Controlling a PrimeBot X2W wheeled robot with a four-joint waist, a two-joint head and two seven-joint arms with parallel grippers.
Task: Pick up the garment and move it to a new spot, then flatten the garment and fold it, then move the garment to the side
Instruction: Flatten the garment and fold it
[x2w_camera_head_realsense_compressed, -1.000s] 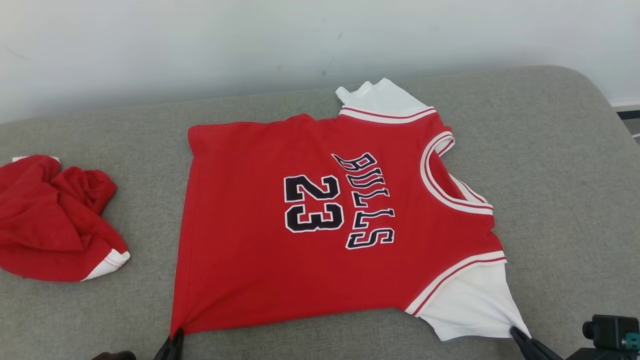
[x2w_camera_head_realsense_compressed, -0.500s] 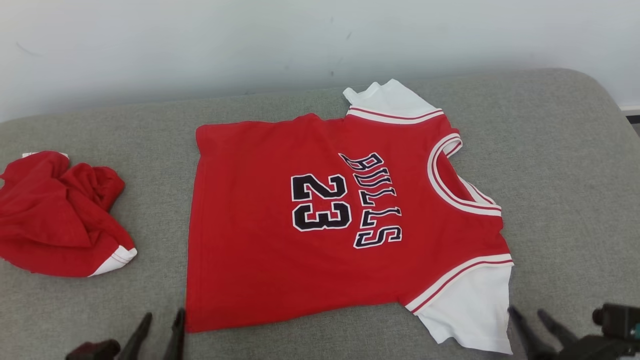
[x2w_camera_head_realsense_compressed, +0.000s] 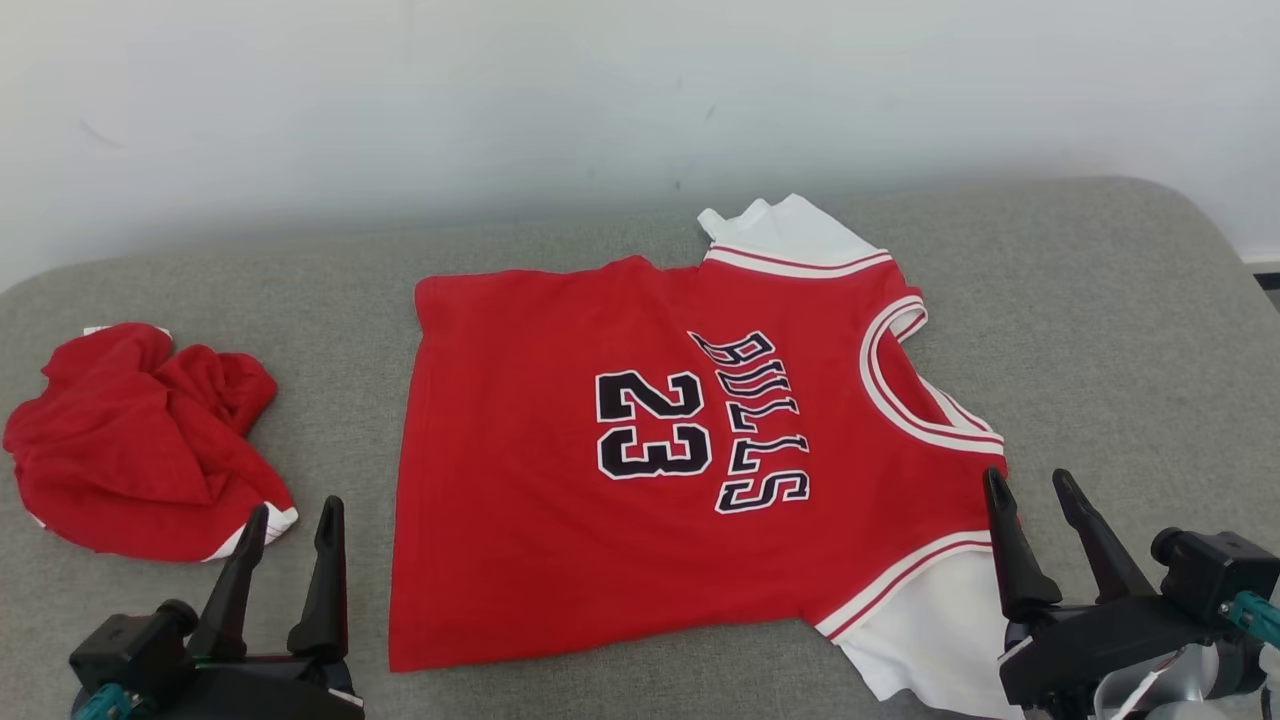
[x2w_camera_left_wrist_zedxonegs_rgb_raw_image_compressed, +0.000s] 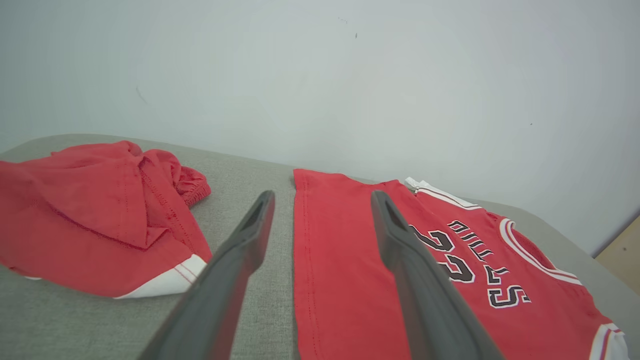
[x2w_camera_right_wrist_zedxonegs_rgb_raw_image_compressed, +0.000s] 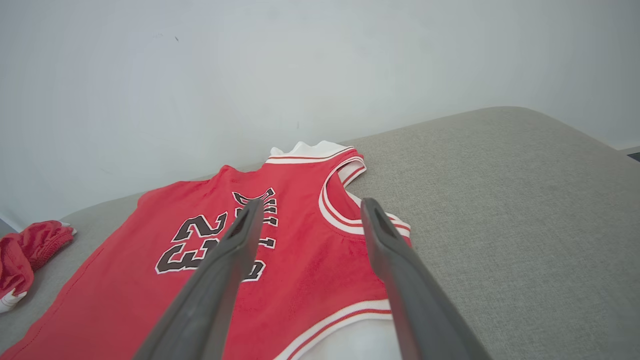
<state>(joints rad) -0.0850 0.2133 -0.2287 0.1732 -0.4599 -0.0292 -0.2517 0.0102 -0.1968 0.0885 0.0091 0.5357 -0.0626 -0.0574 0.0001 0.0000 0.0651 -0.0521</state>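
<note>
Near edge of the grey cushion (x2w_camera_head_realsense_compressed: 1120, 330) first: let go on both sides within the last second. On the left, backed the left gripper (x2w_camera_head_realsense_compressed: 295, 506) off the hem corner; jaws now spread wide and empty, just beside the red jersey (x2w_camera_head_realsense_compressed: 560, 520) near the near-left corner. On the right, likewise raised the right gripper (x2w_camera_head_realsense_compressed: 1028, 474) above the near sleeve, jaws apart, gripping nothing. No more pinched, pulled-out points at those two corners; relaxed back into a straight hem and a soft sleeve edge.

Further in: jersey spread across the middle of the cushion, printed side up, "23" and "BULLS" reading sideways, neckline toward the right edge, hem toward the left, mostly smooth. Slightly rucked at the far sleeve, toward the far edge. Off by the left edge, well apart from the jersey, a crumpled red garment (x2w_camera_head_realsense_compressed: 130, 450). Beyond, a pale wall (x2w_camera_head_realsense_compressed: 500, 100).

Judged from this: moving and flattening about done, folding next. Calls for fresh grips along the near side, to carry it over toward the far edge. Worth watching for wrinkles dragged in on regrasp.
</note>
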